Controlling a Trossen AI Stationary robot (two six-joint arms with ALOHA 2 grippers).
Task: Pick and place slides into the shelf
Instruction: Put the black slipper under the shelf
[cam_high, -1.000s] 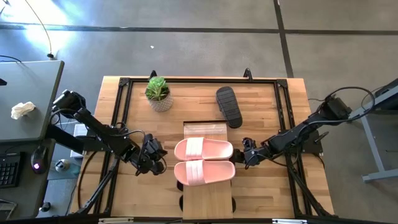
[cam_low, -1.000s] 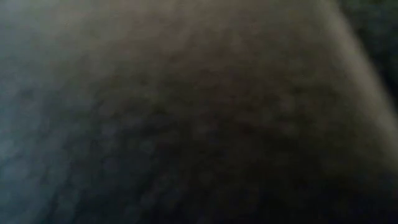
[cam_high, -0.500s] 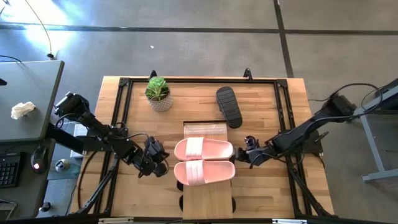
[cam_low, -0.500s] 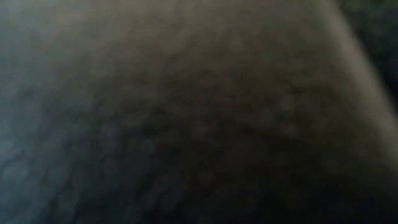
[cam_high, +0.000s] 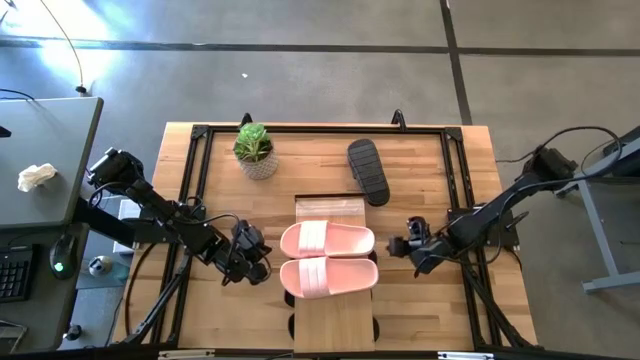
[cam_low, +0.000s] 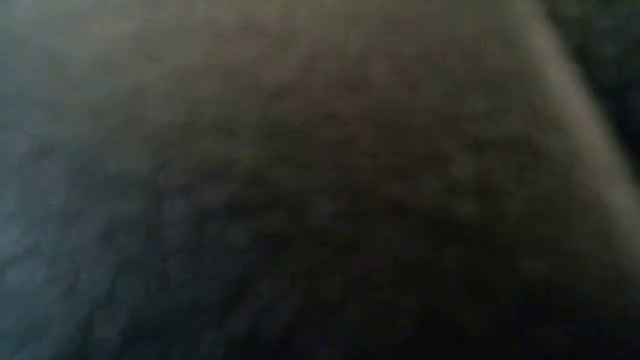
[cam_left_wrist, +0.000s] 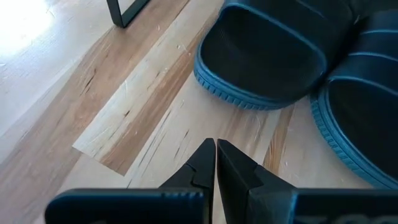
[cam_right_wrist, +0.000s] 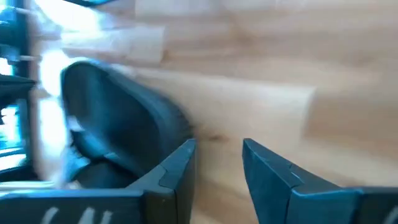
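Butcher-block tabletop (cam_high: 230, 310), pale wood, black metal frame: carries everything listed here.

Shelf (cam_high: 335, 325), narrow light-wood plank rack at the table's near middle: already bears the pink pair.

Pale pink slide sandals, one pair (cam_high: 328, 258), lying side by side across the shelf top, straps toward the left arm. Risk: either arm swinging close could nudge them off the narrow plank.

Black ribbed-sole slide (cam_high: 368, 171), lying on the tabletop beyond the shelf, apart from both arms, not yet placed. Risk: setting it down on the crowded plank may push the pink pair askew.

Small green potted plant (cam_high: 255, 151), far left of the table: could tip if the left arm reaches across.

Right gripper (cam_high: 410, 246), beside the pair's heel end, fingers parted, holding nothing.

Left gripper (cam_left_wrist: 216, 155), beside the toe end, fingers pressed together, empty.
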